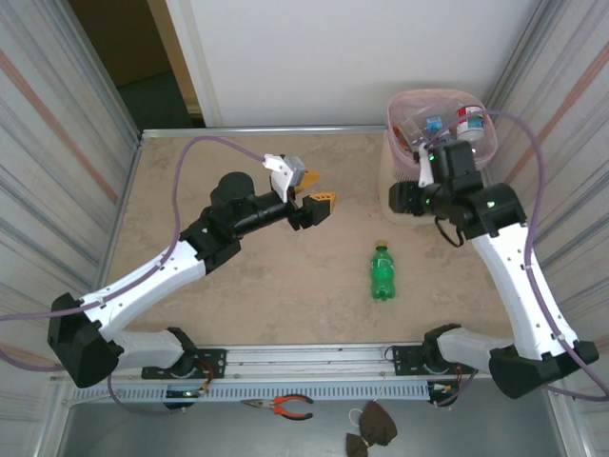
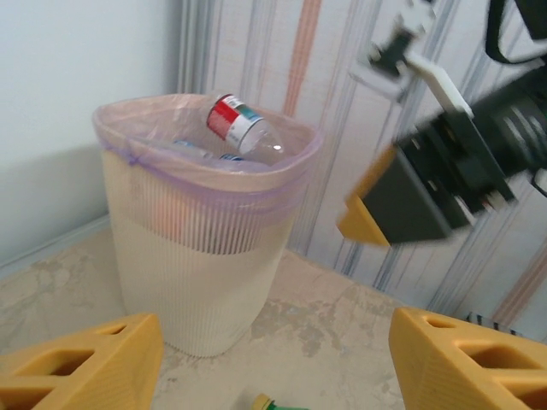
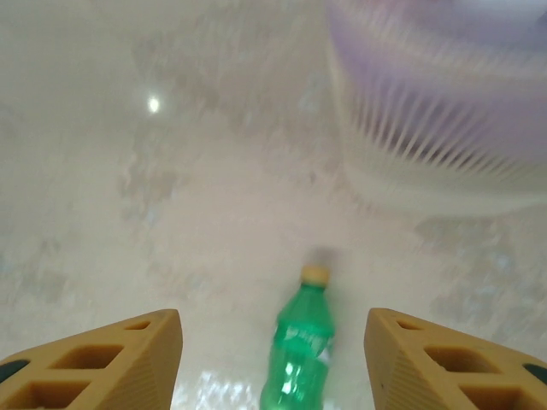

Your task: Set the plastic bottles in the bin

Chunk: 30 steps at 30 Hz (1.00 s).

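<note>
One green plastic bottle (image 1: 382, 272) with a yellow cap lies flat on the table, cap pointing away from the arm bases. The pale bin (image 1: 398, 157) stands in the far right corner, lined with a pink bag, with several bottles (image 1: 468, 122) inside. My left gripper (image 1: 319, 208) hangs open and empty over the table's middle, left of the green bottle. My right gripper (image 1: 404, 198) is beside the bin's front. From the right wrist, the green bottle (image 3: 299, 342) lies on the table between and beyond my open right gripper (image 3: 273, 363), untouched. The left wrist view shows the bin (image 2: 205, 256), a red-labelled bottle (image 2: 239, 124) on top, and the open left gripper (image 2: 273, 363).
Striped fabric curtains close in the table on the left and right. The right arm's yellow-tipped finger (image 2: 376, 213) shows near the bin in the left wrist view. Pliers (image 1: 285, 407) and a brown cloth item (image 1: 373, 426) lie below the front rail.
</note>
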{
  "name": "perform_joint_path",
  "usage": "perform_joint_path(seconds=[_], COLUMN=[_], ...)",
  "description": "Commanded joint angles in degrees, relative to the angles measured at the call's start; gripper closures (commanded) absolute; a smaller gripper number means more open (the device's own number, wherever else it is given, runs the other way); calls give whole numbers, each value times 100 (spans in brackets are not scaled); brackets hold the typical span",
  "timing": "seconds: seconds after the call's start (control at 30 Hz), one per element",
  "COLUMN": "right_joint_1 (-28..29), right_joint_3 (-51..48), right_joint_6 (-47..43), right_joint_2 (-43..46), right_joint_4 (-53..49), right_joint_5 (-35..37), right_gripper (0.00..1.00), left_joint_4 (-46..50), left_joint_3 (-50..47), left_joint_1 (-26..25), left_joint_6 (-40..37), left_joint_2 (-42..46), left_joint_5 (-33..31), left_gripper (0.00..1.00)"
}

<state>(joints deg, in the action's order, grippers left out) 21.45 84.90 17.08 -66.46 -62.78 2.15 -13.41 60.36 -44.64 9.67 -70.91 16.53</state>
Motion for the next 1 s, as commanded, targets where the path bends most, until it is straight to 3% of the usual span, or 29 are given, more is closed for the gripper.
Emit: perform_joint_path(seconds=[0.0, 0.27, 0.43, 0.7, 0.97], right_joint_1=[421, 728, 738, 721, 585], right_joint_3=[-666, -2352, -3146, -3619, -3757], right_joint_6=[886, 1951, 2188, 2142, 2042], right_joint_2=[145, 273, 82, -680, -1403], right_joint_4=[-362, 177, 872, 1555, 2156], right_joint_5=[362, 11, -255, -105, 8], right_gripper=[40, 26, 23, 20, 24], left_joint_4=[44, 220, 297, 322, 304], left_joint_3=[-85, -156, -175, -220, -219], left_joint_1=[117, 264, 298, 311, 320], left_joint_6=[164, 180, 226, 316, 371], left_joint_2=[249, 375, 394, 420, 411], left_joint_5=[-98, -136, -158, -223, -298], left_gripper=[29, 29, 29, 30, 30])
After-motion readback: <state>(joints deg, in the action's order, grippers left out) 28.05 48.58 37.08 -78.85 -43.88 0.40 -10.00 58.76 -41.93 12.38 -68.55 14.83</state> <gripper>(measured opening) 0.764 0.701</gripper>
